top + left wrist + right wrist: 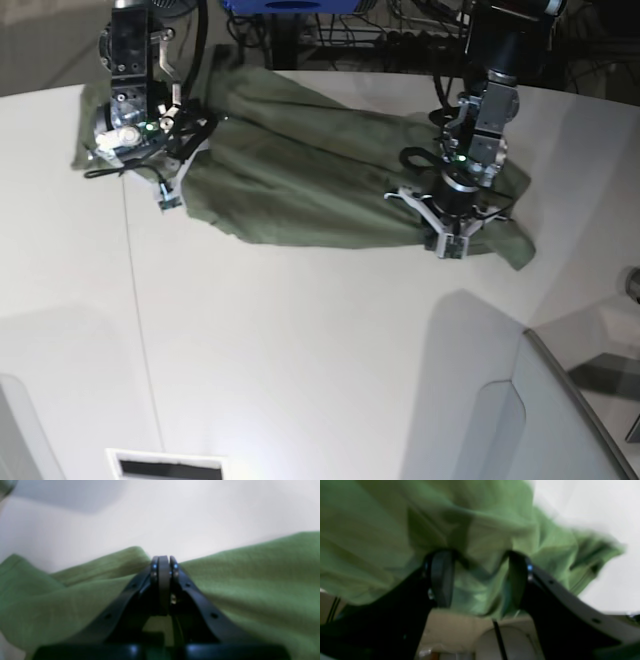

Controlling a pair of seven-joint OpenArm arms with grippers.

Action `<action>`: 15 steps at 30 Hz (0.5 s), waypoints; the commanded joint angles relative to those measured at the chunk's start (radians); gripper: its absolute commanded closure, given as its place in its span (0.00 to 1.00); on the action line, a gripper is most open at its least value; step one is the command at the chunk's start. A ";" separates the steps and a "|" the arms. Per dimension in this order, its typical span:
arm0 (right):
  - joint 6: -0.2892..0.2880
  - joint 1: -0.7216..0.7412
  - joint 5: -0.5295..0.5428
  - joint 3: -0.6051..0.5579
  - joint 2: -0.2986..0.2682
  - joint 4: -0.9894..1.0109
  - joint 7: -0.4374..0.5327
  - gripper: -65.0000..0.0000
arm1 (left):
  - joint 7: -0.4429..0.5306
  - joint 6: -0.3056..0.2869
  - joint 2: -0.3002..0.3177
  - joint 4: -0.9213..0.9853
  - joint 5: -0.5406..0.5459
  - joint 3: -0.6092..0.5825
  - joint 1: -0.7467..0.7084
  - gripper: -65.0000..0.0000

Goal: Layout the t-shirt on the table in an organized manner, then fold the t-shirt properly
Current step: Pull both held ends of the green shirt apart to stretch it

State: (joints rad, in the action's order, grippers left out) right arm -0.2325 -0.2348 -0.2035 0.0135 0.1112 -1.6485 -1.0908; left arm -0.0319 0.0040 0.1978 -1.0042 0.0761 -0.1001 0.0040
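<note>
The wrinkly olive-green cotton t-shirt point(320, 175) lies bunched across the far half of the white smooth table point(300, 350); it's soft and limp, so take it at hems or sleeve edges. Your left gripper point(163, 563) is clenched over the cloth, though I can't tell if fabric is pinched. Your right gripper point(480, 577) is spread wide with folds between its jaws.

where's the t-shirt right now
In the base view the t-shirt lies stretched across the far half of the table, between the right pincer at its left end and the left pincer at its right end.
</note>
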 commanded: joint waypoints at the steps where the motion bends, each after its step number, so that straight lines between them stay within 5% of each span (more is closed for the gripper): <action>1: 0.000 0.031 0.031 -0.001 0.002 0.011 0.024 0.50 | -0.052 0.017 0.016 0.000 -0.008 0.018 -0.011 1.00; 11: 0.038 0.280 0.131 0.056 0.000 0.396 0.151 0.50 | -0.052 0.017 0.012 0.011 -0.008 0.090 0.073 1.00; 15: 0.043 0.291 0.132 0.085 0.000 0.377 0.103 0.50 | -0.052 0.017 0.010 -0.009 -0.008 0.090 0.089 1.00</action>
State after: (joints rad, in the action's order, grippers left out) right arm -0.2005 0.0639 -0.0525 0.0944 0.1162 -1.2694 -0.9375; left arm -0.1017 0.0181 0.1993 -0.9947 0.0746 -0.0120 0.0799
